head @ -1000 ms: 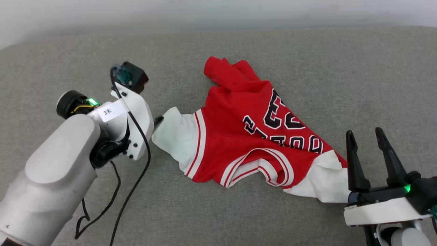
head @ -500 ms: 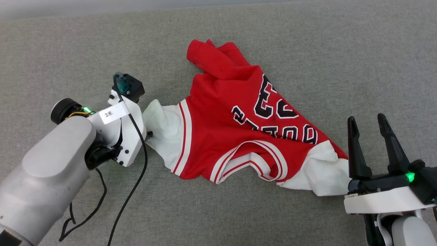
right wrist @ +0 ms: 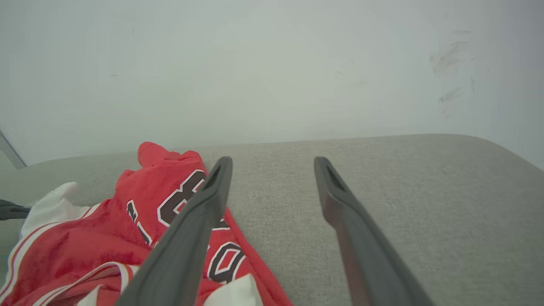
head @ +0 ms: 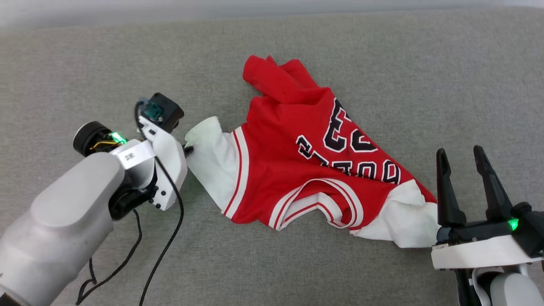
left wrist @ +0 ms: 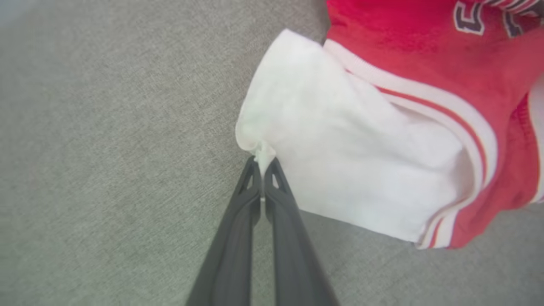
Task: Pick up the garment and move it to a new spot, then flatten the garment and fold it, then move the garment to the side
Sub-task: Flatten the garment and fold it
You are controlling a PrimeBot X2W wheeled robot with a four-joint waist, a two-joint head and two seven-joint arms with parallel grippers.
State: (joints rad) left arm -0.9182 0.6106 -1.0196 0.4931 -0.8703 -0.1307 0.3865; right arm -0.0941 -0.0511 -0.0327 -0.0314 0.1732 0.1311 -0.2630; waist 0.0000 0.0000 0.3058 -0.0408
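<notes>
The garment (head: 293, 170) was soft, matt knit cloth, wrinkled at its white sleeve. The surface (head: 382, 63) wore coarse grey woven fabric. The left tool (left wrist: 263, 163) and right tool (head: 461, 155) looked like smooth, matt dark plastic; the left forearm (head: 63, 221) had a pale, faintly glossy shell.

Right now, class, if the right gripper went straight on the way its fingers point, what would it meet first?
Nothing close, it seems: the right gripper points over bare grey cushion, the garment off to its left. Farther on, probably the cushion's far edge or the pale wall; depth is unclear.
</notes>
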